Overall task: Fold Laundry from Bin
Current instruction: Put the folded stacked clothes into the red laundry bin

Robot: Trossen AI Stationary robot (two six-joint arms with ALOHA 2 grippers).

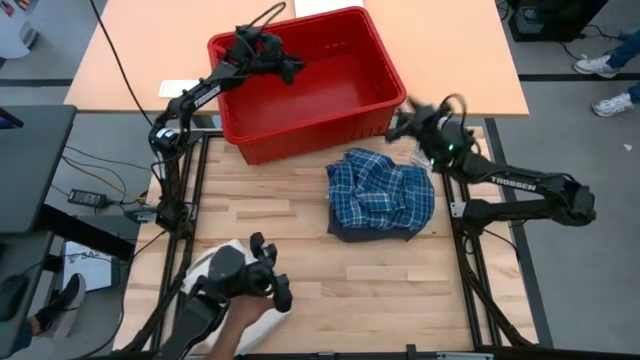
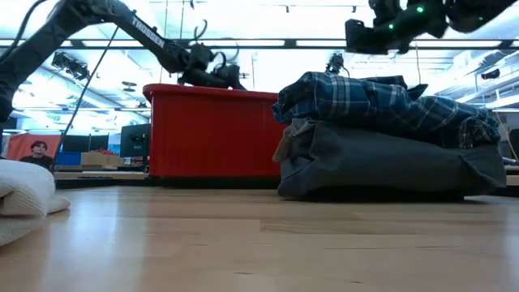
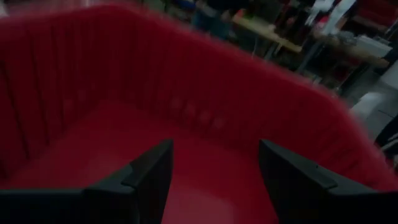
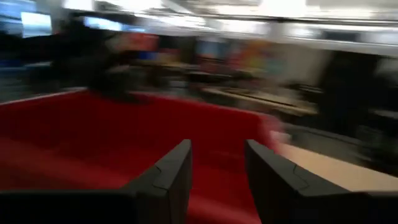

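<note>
The red bin (image 1: 300,140) stands at the table's far middle. My left gripper (image 1: 292,68) reaches over its left rim into it, open. In the left wrist view the bin's red floor and wall (image 3: 186,93) and the room beyond show past my left gripper (image 3: 214,180). My right gripper (image 1: 398,125) hangs open in the air just right of the bin, facing it (image 4: 217,171), with nothing between its fingers. The laundry in view is a folded blue-and-white plaid shirt (image 1: 380,190) lying on a folded dark grey piece (image 2: 389,162) on the table.
A white cloth (image 1: 215,265) lies at the near left corner beside a dark device (image 1: 255,278). An orange table (image 1: 450,50) stands behind the bin. Bare wood (image 1: 380,290) lies in front of the folded stack.
</note>
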